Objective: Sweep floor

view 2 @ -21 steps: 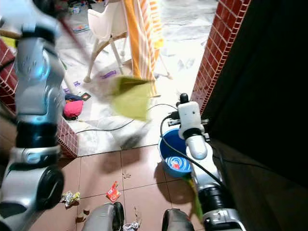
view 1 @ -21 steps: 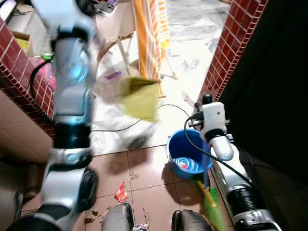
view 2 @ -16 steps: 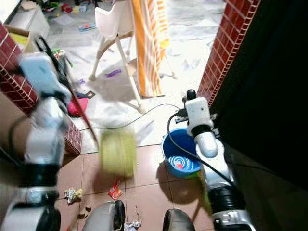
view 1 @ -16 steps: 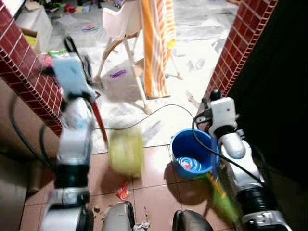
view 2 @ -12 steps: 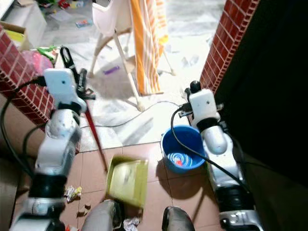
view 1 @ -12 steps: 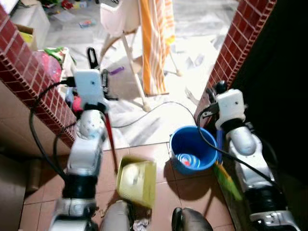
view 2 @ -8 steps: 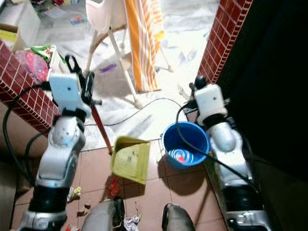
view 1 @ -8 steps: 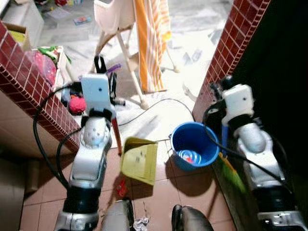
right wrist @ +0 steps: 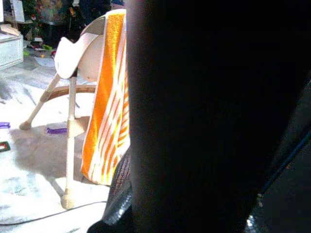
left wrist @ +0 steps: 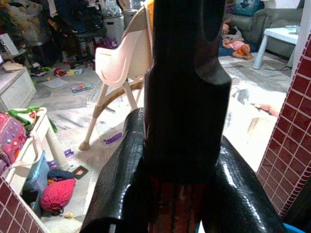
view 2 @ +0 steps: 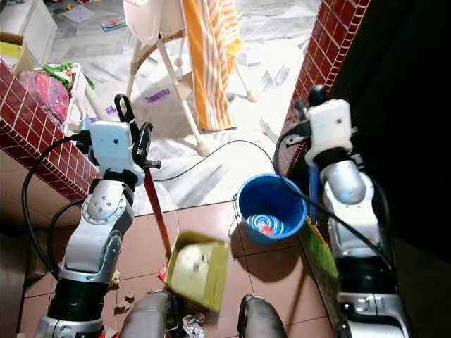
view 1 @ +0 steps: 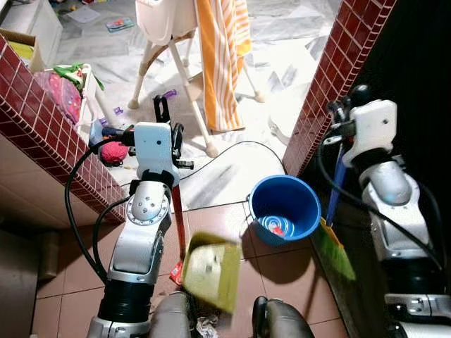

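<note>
1. Your left claw point(view 2: 130, 134) is clamped on the red handle point(view 2: 156, 208) of the dustpan point(view 2: 197, 271). Over the last second that arm swung down from high in front of the highchair point(view 2: 151, 28), and the pan dropped with it to hang just above the brown tiles in front of your feet.
2. Half a second ago the pan sat a little further out, next to the blue bucket point(view 2: 271, 204); now it is closer in and slightly blurred, so it is likely still moving.
3. That puts the pan near the litter: a red wrapper point(view 1: 176, 271) at its left edge and crumpled scraps point(view 2: 190, 325) between your feet. My judgement is that collecting can begin once the pan's lip rests flat on the floor.
4. Your right claw point(view 1: 345, 116) is closed on the blue shaft point(view 1: 335, 186) of the broom, whose green bristles point(view 1: 332, 251) touch the floor right of the bucket, beside the brick pillar point(view 1: 331, 77).
5. The pan is yellow-green, shallow and rectangular, with its open face towards you. The bucket holds a small red item.
</note>
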Tool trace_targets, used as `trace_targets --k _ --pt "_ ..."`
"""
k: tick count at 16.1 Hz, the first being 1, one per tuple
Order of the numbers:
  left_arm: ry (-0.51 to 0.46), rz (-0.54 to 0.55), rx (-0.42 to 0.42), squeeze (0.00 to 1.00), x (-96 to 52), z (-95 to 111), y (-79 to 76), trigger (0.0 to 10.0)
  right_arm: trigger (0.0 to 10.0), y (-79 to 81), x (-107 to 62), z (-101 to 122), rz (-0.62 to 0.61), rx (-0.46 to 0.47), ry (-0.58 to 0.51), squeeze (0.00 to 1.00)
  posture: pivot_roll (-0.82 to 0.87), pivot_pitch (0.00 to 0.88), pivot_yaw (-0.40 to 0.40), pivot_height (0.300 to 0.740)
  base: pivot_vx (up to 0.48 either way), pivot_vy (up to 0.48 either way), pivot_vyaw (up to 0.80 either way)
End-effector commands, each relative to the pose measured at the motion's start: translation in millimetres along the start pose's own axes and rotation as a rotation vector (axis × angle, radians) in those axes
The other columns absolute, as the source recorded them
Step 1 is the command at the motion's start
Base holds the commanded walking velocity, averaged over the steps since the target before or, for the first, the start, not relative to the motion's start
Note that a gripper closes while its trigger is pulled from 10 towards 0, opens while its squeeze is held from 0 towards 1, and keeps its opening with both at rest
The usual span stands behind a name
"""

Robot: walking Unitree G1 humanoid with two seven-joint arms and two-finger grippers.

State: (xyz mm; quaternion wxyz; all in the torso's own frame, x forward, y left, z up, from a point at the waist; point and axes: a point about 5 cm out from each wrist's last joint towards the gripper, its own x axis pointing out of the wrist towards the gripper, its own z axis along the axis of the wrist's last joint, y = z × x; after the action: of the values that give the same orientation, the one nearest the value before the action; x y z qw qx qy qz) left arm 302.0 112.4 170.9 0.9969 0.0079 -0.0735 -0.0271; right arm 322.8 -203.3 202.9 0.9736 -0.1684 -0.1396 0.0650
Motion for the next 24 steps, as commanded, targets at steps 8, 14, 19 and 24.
trace_targets --k 8,14,19,24 --pt "-0.011 -0.030 -0.033 0.00 -1.0 6 -7.7 10.0 10.0 -13.2 6.9 9 0.038 -0.232 -0.087 0.00 -0.04 0.201 0.045 0.740 0.000 0.000 0.00" --pt "-0.006 -0.034 -0.050 0.00 1.8 7 -8.8 10.0 10.0 9.6 -11.1 -47 0.095 -0.179 0.044 0.00 -0.03 0.206 0.044 0.740 0.000 0.000 0.00" --pt "0.011 -0.045 -0.057 0.00 -2.9 3 -10.5 10.0 10.0 46.3 -18.8 -51 0.239 0.030 0.057 0.00 -0.03 0.193 0.045 0.740 0.000 0.000 0.00" --pt "0.069 -0.065 -0.057 0.00 -0.3 -8 -19.2 10.0 10.0 76.1 -15.0 1 0.594 0.283 -0.004 0.00 -0.05 0.171 0.046 0.740 0.000 0.000 0.00"
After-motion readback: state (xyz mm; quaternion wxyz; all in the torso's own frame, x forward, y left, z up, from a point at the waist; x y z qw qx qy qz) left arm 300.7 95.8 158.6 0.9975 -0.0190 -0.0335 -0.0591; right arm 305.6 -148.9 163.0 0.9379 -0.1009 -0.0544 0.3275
